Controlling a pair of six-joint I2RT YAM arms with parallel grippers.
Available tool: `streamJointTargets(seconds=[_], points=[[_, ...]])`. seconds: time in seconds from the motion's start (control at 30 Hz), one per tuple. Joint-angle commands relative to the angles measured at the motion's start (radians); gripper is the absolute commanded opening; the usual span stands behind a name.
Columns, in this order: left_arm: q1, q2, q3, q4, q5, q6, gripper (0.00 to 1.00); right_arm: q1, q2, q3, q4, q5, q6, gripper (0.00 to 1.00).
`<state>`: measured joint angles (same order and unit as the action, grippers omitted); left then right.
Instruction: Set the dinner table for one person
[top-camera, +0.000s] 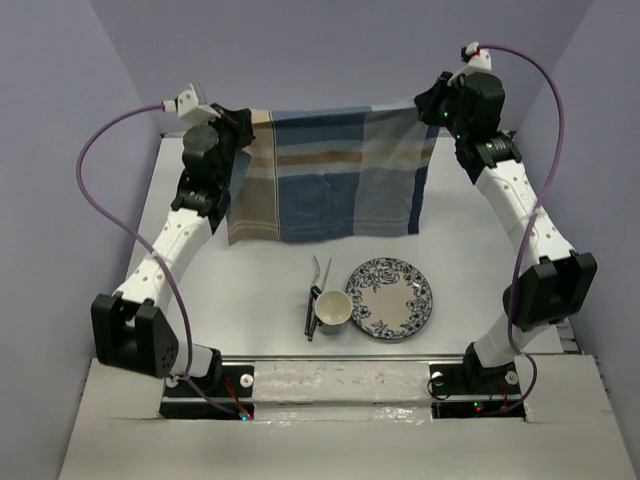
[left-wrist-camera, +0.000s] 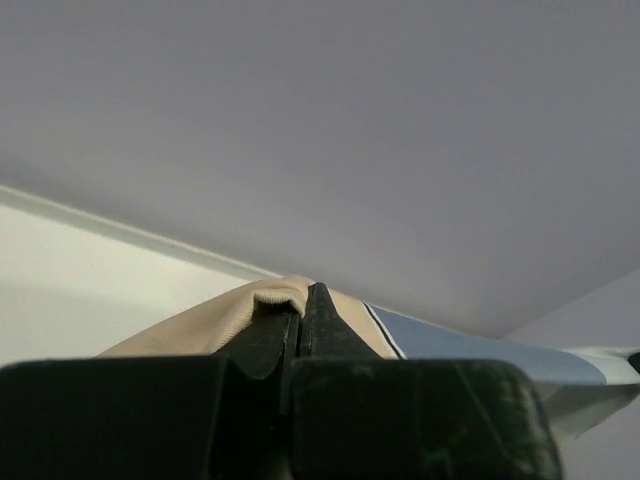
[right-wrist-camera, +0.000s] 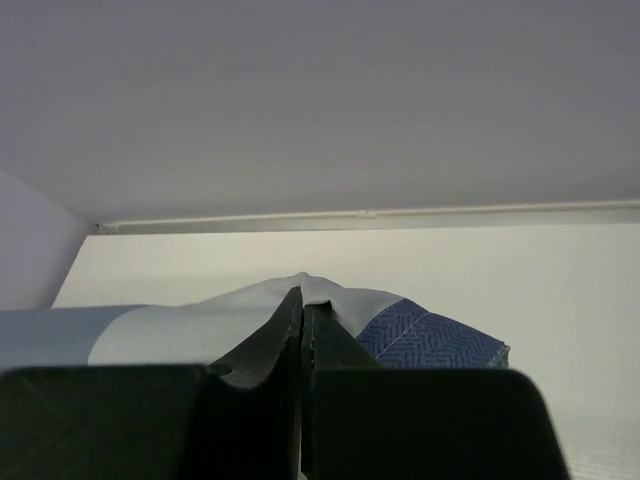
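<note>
Dinner table (top-camera: 250, 290) lies flat and white below both tools in the top view. The left tool (top-camera: 243, 118) and right tool (top-camera: 425, 108) each pinch an upper corner of the striped placemat (top-camera: 330, 175), which hangs spread between them. Below the tools, toward the arm bases, sit a plate (top-camera: 390, 298), cup (top-camera: 333, 309) and fork (top-camera: 320, 270). Left wrist view: jaws closed tight on a tan fold. Right wrist view: jaws closed tight on a pale corner, the table beyond
</note>
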<state>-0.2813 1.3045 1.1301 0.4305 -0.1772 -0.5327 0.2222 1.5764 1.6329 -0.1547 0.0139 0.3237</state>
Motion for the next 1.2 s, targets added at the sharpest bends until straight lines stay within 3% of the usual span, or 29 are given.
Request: streamJointTargets(seconds=[0.0,0.07,0.17,0.3,0.4,0.47,0.5,0.6,0.67,0.7,0.83,0.93,1.17], points=[[0.067,0.082,0.255,0.059,0.148,-0.004,0.0,-0.05,0.062,0.234,-0.005,-0.002,-0.044,0.0],[0.07,0.114,0.358,0.01,0.173,0.022,0.0,-0.061,0.074,0.312,-0.026,0.003,-0.055,0.0],[0.07,0.11,0.37,-0.006,0.229,0.019,0.0,-0.061,0.051,0.309,-0.028,-0.003,-0.068,0.0],[0.068,0.035,0.187,0.028,0.236,-0.006,0.0,-0.061,-0.027,0.078,0.059,-0.04,-0.045,0.0],[0.068,-0.045,-0.092,0.15,0.217,-0.041,0.0,-0.061,-0.091,-0.274,0.169,-0.067,0.021,0.0],[0.068,-0.089,-0.296,0.195,0.188,-0.07,0.0,-0.061,-0.096,-0.41,0.26,-0.08,0.05,0.0],[0.068,-0.099,-0.364,0.241,0.188,-0.079,0.05,-0.061,-0.09,-0.523,0.28,-0.083,0.082,0.0],[0.068,-0.097,-0.562,0.283,0.166,-0.108,0.18,-0.061,-0.064,-0.66,0.369,-0.098,0.113,0.0],[0.068,-0.09,-0.657,0.315,0.168,-0.122,0.39,-0.061,-0.027,-0.738,0.404,-0.117,0.135,0.0],[0.068,-0.094,-0.685,0.315,0.162,-0.145,0.63,-0.061,-0.016,-0.755,0.409,-0.118,0.14,0.0],[0.067,-0.155,-0.802,0.263,0.086,-0.193,0.93,-0.061,0.01,-0.811,0.402,-0.141,0.15,0.0],[0.065,-0.192,-0.834,0.183,0.044,-0.2,0.99,-0.061,-0.007,-0.855,0.38,-0.129,0.159,0.0],[0.057,-0.122,-0.839,0.129,0.041,-0.187,0.99,-0.061,-0.038,-0.932,0.331,-0.089,0.189,0.03]])
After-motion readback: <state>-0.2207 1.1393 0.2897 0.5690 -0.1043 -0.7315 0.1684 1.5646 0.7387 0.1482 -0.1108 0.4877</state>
